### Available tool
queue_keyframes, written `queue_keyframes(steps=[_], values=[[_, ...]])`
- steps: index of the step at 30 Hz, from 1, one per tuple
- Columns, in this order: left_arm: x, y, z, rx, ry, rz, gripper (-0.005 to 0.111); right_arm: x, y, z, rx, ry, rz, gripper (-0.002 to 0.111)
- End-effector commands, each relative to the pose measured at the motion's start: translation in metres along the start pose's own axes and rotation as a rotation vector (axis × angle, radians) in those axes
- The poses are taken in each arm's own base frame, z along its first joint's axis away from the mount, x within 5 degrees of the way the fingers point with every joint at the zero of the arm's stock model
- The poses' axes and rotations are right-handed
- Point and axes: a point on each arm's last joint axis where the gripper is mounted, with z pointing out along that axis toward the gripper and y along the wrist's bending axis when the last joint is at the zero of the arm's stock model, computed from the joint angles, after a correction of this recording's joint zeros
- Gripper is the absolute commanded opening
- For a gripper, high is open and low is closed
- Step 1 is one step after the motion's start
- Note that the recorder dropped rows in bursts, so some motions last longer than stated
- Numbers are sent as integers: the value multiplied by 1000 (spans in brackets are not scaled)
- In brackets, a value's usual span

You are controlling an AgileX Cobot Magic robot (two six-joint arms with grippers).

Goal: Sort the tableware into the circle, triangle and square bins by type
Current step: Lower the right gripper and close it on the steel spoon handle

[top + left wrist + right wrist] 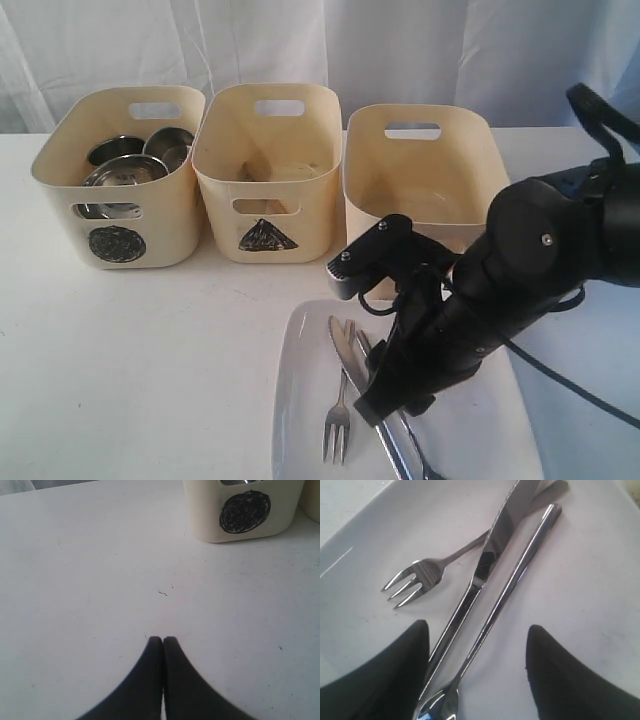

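A steel fork [338, 420], knife [343, 350] and spoon [520, 570] lie side by side on the large white plate [300, 400] at the table's front. My right gripper [392, 398] hovers low over them and is open. In the right wrist view [477, 629] the knife [487, 560] and the spoon handle pass between its fingers, and the fork [415, 580] lies outside them. The circle bin [117, 190] holds steel bowls and mugs [130, 165]. The triangle bin [265, 180] stands next to it. My left gripper [163, 640] is shut on nothing above bare table.
A third cream bin [415, 165] stands on the right, its front mark hidden behind my right arm [540, 260]. The circle mark [245, 511] shows in the left wrist view. A white curtain hangs behind the bins.
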Motion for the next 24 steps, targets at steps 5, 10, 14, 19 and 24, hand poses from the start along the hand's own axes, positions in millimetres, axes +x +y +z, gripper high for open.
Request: queue_keyframes(steps=[5, 10, 14, 19, 24], values=[[1, -1, 0, 6, -1, -3, 0, 6, -1, 19, -4, 44, 19, 54], [1, -1, 0, 6, -1, -3, 0, 8, -3, 33, -5, 73, 28, 54], [1, -1, 0, 6, -1, -3, 0, 9, -4, 42, -7, 95, 33, 49], [1, -1, 0, 6, -1, -3, 0, 9, -5, 46, -3, 92, 35, 46], [1, -1, 0, 6, -1, -3, 0, 8, -5, 46, 2, 81, 32, 42]])
